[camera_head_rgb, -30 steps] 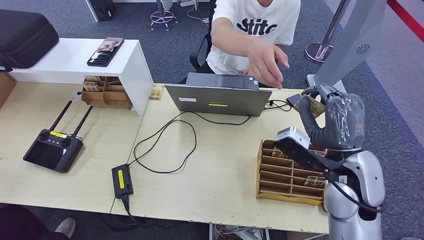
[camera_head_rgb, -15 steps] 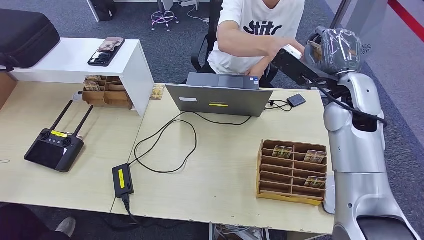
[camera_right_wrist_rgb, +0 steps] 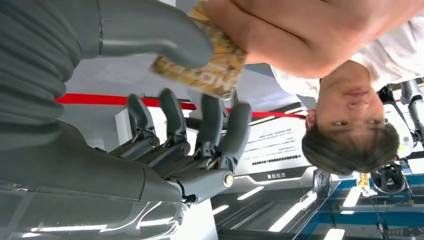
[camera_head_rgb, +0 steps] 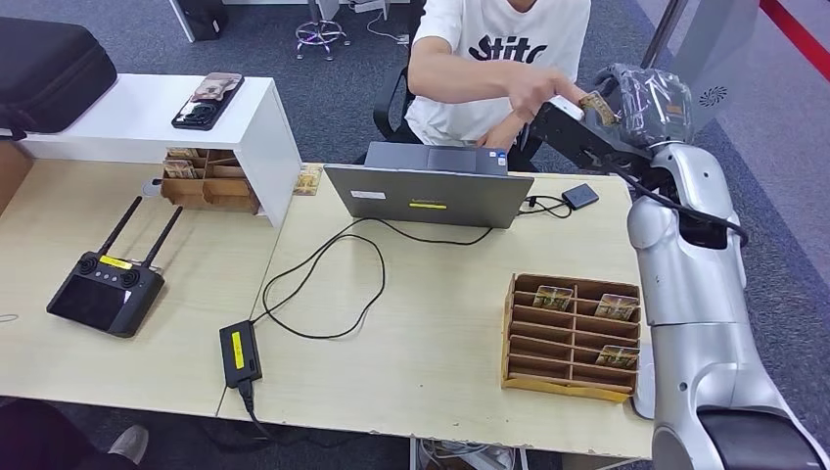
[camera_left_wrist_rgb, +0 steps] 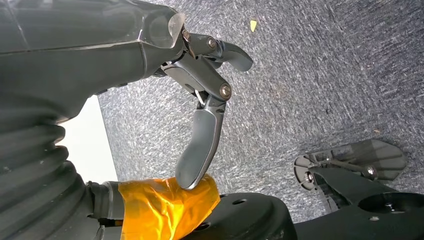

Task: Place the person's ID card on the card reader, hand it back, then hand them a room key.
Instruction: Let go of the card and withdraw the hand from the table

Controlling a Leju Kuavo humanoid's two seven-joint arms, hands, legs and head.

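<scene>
While the silver right arm is raised across the far right corner of the pale wooden table (camera_head_rgb: 421, 323), the right hand (camera_head_rgb: 641, 98) is open with a yellow-brown patterned room key card (camera_head_rgb: 593, 106) against its thumb, other fingers spread. Right wrist view: the card (camera_right_wrist_rgb: 205, 65) sits under the thick grey thumb, and the person's hand (camera_right_wrist_rgb: 300, 30) is touching its far edge. Head view: the person's hand (camera_head_rgb: 543, 93), white t-shirt, reaches to the card from behind the grey laptop (camera_head_rgb: 431, 191). Small black square card reader (camera_head_rgb: 579, 195) lies on the table just right of the laptop, cable attached. Brown wooden slotted card box (camera_head_rgb: 568, 338) near the front right edge holds several patterned cards. Left hand (camera_left_wrist_rgb: 200, 100) hangs over grey carpet, fingers loosely apart, holding nothing. Black remote controller with two antennas (camera_head_rgb: 108, 289) lies far left; black power brick with yellow label (camera_head_rgb: 239, 352) near the front edge.
</scene>
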